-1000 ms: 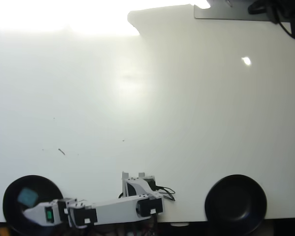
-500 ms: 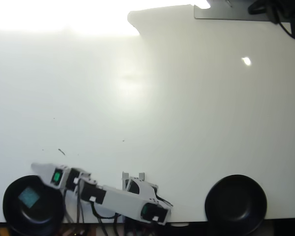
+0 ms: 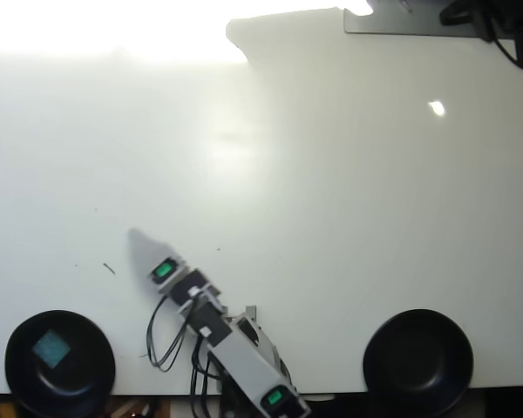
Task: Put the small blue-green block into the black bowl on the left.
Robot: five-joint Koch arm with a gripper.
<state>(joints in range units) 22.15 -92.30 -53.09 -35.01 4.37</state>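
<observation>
From the overhead view, my gripper (image 3: pixel 138 237) is a pale, blurred wedge pointing up and to the left over the bare white table (image 3: pixel 331 192). The jaws merge into one shape from this angle, so I cannot tell how far apart they are; nothing shows between or under them. Behind the tip, the arm (image 3: pixel 218 335) runs down and right to its base at the lower edge, with black cables looping beside it.

The small blue-green block (image 3: pixel 50 349) lies inside the black bowl (image 3: pixel 59 364) at lower left in this view, near the middle of its floor. The other black bowl (image 3: pixel 417 359) at lower right holds nothing I can see. I judge the placement done.

The risk I see now is the loose cable loop, which hangs near the left bowl's rim; a sweep back that way could snag or nudge the bowl.

Half a second ago the tip sat just above that bowl's rim, and a second ago it lay over the bowl itself. It has since swung clear, well apart. The block has stayed put.
</observation>
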